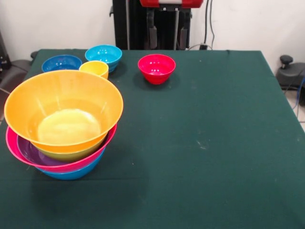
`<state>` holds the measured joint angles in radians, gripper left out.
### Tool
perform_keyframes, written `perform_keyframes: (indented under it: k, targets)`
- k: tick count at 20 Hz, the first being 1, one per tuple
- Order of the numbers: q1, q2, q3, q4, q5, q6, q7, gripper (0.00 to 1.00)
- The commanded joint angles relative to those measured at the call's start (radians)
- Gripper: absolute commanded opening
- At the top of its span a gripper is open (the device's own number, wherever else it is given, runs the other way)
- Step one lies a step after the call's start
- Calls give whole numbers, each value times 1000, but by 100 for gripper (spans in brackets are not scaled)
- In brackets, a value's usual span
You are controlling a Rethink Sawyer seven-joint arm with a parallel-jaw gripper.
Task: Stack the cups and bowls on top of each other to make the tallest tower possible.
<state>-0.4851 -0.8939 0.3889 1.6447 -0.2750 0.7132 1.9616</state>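
Note:
The tower stands at the left: a large orange bowl sits tilted on top, nested in a green bowl, a purple bowl, a pink bowl and a blue bowl at the bottom. A small red bowl stands alone at the far middle. A light blue bowl, a dark blue bowl and the yellow-orange cup stand together at the far left. The red cup is out of view. My gripper hangs open and empty at the top, beyond the red bowl.
The dark green table stretches to the right and front of the tower. The black pedestal stands at the far side. A black device sits off the table's right edge.

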Motion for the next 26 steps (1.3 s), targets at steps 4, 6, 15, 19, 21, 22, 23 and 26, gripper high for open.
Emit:
perform_keyframes:
  k: [4, 6, 15, 19, 21, 22, 23, 26]
  targets:
    - [49, 155, -102, 122, -31, -194, 199, 100]
    - [53, 183, -108, 114, -28, -211, 193, 100]
    - [96, 188, -160, 140, 3, -221, 198, 100]
    - [147, 119, -195, 180, 43, -177, 240, 100]
    - [177, 66, -215, 211, 71, -140, 262, 100]
    - [195, 40, -229, 220, 82, -119, 271, 100]
    - [205, 16, -236, 232, 97, -98, 274, 100]
    - [230, -34, -262, 255, 126, -59, 267, 100]
